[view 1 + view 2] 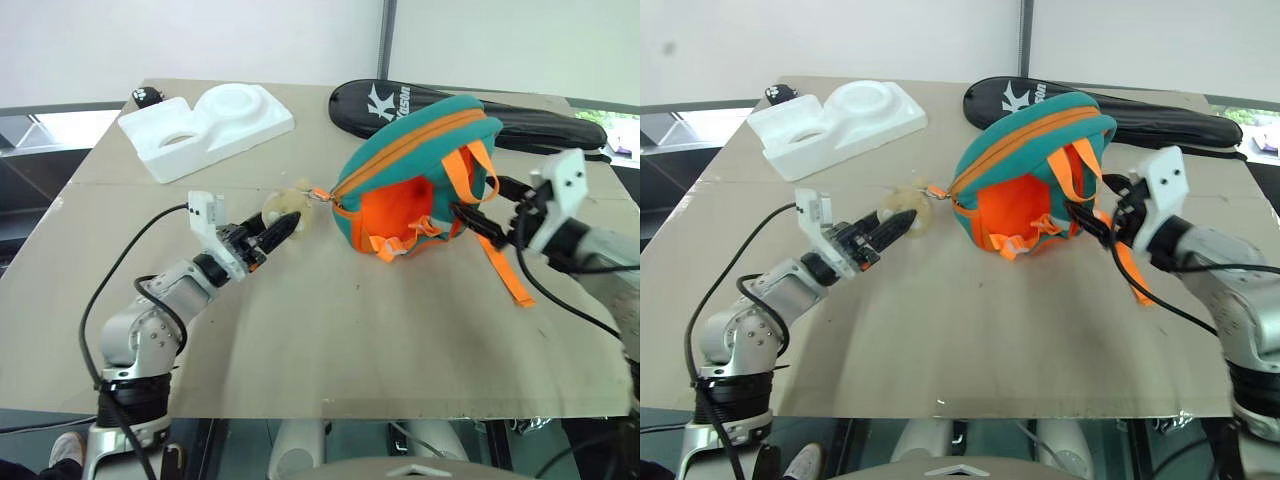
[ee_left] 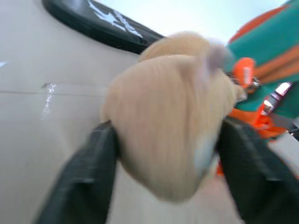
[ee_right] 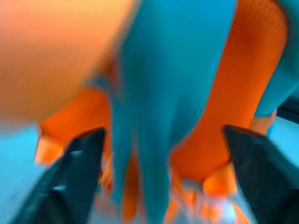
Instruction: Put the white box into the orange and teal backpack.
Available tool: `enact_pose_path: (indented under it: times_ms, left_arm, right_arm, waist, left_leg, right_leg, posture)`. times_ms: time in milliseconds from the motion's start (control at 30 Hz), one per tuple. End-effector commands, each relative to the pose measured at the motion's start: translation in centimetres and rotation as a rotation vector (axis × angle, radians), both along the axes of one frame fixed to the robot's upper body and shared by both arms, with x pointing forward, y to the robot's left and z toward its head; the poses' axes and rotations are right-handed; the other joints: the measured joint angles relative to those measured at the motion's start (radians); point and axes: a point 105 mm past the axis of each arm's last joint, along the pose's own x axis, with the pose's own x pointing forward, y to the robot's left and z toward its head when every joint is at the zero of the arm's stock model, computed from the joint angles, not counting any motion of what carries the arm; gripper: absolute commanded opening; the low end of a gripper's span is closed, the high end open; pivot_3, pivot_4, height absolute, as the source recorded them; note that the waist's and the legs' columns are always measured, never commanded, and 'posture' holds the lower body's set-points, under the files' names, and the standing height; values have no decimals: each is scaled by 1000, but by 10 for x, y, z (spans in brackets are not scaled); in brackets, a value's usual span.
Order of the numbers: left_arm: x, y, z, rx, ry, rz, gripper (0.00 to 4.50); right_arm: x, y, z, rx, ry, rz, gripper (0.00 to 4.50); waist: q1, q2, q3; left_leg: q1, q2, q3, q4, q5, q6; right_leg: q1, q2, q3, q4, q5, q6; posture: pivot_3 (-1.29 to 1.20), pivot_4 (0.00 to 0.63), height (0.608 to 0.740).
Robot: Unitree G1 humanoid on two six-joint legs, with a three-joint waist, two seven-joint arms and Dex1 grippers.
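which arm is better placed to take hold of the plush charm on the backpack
Left, probably: the left gripper has its fingers open either side of the plush charm; the right gripper sits by the orange straps.

One backpack, one styrofoam block, one racket bag

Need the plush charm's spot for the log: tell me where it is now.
In the left eye view the beige plush charm lies on the table left of the orange and teal backpack, between the spread fingers of the left tool.
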Motion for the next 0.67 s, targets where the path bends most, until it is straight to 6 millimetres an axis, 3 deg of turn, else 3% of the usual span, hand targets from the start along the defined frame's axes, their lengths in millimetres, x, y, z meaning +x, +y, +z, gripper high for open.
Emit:
enact_pose_path:
  times_ms: [33,133,233,467,667]
  left_arm:
    - [-15,0,14,86,-82,-52,4471]
    - [-36,10,6,258,-139,-79,4471]
    - [-48,15,4,302,-175,-85,4471]
    - [-73,39,-18,386,-95,-34,4471]
    - [-82,45,-27,376,-31,-50,4471]
  right_arm:
    - [-22,-4,18,-2,-43,79,4500]
    - [-44,-18,7,-68,-12,110,4500]
    - [-57,-26,-5,-87,12,133,4500]
    - [-65,-79,-45,-141,96,-47,4500]
    - [-66,-97,-60,-167,105,-94,4500]
  waist:
    - [-2,0,0]
    - [-2,0,0]
    - [-1,0,0]
    - [-1,-1,-1]
    - [-1,-1,-1]
  left_leg:
    - [0,0,0,0,0,0]
    - [1,0,0,0,0,0]
    - [1,0,1,-1,0,0]
    - [3,1,2,2,0,0]
    - [3,1,2,1,0,0]
  right_leg:
    - [0,0,0,0,0,0]
    - [0,0,0,0,-2,-4]
    - [0,0,1,0,-3,-4]
    - [1,-1,1,0,-2,-4]
    - [1,-1,1,0,-3,-4]
  posture:
    - [0,150,740]
    - [0,150,740]
    - [0,150,740]
    - [0,150,740]
    - [0,150,740]
